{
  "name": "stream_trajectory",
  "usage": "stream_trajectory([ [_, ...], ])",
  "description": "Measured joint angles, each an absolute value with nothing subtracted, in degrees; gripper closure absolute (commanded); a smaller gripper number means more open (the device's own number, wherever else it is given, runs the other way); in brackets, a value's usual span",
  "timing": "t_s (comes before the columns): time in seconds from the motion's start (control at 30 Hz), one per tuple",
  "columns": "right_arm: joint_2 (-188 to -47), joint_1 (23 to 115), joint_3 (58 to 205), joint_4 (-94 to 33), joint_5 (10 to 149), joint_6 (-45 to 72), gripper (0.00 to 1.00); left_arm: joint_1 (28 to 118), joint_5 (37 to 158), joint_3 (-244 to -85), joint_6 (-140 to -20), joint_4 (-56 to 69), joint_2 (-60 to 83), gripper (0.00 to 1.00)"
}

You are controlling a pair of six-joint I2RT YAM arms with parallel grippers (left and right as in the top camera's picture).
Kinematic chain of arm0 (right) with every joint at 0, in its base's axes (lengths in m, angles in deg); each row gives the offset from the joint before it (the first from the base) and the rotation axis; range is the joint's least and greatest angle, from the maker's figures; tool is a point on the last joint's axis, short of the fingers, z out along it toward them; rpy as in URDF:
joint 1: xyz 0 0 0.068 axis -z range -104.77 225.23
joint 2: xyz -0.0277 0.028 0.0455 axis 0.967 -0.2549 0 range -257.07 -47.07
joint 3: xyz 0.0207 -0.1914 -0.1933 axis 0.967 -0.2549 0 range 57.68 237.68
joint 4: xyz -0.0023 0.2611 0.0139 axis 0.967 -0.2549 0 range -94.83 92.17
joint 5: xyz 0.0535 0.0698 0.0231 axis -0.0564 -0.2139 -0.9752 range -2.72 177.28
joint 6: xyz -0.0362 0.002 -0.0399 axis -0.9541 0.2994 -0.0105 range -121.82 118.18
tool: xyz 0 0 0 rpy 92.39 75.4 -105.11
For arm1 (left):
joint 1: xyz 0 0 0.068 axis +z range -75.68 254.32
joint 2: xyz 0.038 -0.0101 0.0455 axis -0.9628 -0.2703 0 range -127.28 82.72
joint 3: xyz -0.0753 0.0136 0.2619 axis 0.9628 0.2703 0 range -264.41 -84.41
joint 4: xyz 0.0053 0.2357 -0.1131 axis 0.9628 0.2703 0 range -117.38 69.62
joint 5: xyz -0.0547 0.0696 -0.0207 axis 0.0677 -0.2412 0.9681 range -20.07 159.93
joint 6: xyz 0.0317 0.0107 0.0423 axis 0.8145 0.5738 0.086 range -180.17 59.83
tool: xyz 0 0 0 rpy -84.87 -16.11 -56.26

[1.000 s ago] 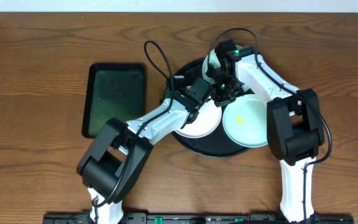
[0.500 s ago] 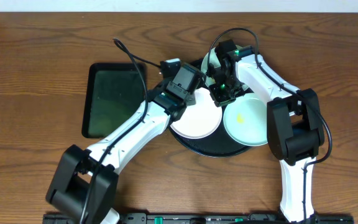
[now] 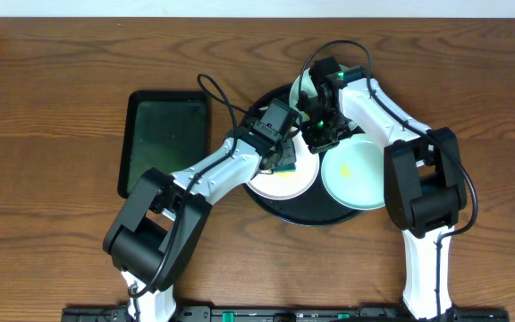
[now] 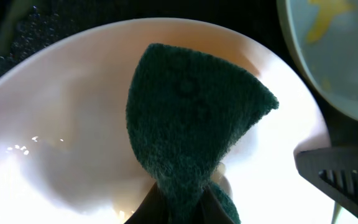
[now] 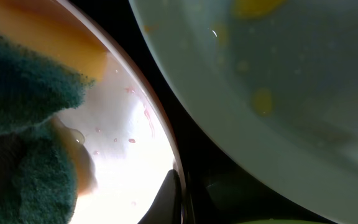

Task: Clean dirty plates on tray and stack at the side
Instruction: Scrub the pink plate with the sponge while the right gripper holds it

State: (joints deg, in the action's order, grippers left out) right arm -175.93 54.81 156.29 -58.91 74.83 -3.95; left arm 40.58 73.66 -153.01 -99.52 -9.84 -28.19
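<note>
The black tray [image 3: 304, 213] holds a white plate [image 3: 280, 185] and a mint-blue plate [image 3: 356, 176] with yellow smears; a second mint-blue plate [image 3: 301, 88] peeks out behind the right arm. My left gripper [image 3: 284, 154] is shut on a green sponge [image 4: 191, 118] that presses on the white plate [image 4: 67, 124]. My right gripper [image 3: 316, 136] is shut on the white plate's rim [image 5: 166, 155], one finger [image 5: 171, 194] inside the rim. The smeared mint-blue plate shows beside it in the right wrist view [image 5: 278, 81] and in the left wrist view [image 4: 334, 50].
A rectangular dark-green tray [image 3: 164, 143] lies on the wooden table left of the black tray. Both arms cross over the black tray, and loose cables arch above them. The right gripper's finger [image 4: 340, 177] shows at the edge of the left wrist view.
My left gripper slid left across the white plate, then came back right across it with the sponge. The right gripper has stayed on the rim.
</note>
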Motion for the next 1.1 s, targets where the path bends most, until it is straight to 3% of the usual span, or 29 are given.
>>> stream_trajectory([
  [0.17,-175.9,54.9,156.3,-59.3,74.8,-4.0,0.99,41.3,71.6,-153.3,-99.1,-8.0,-28.6,0.93],
  [0.47,-175.9,54.8,156.3,-59.8,73.7,-4.0,0.99,43.0,53.7,-154.0,-95.7,-2.9,-28.7,0.93],
  [0.63,-175.9,54.7,156.3,-59.6,72.4,-4.0,0.99,42.8,49.5,-154.0,-94.3,-2.8,-28.2,0.93],
  [0.83,-175.9,54.9,156.3,-60.3,73.7,-4.0,0.99,44.5,53.8,-153.1,-94.2,-1.7,-21.8,0.92],
  [1.1,-175.9,54.9,156.3,-60.1,75.0,-4.0,0.99,45.1,69.2,-153.1,-98.4,-1.0,-18.4,0.93],
])
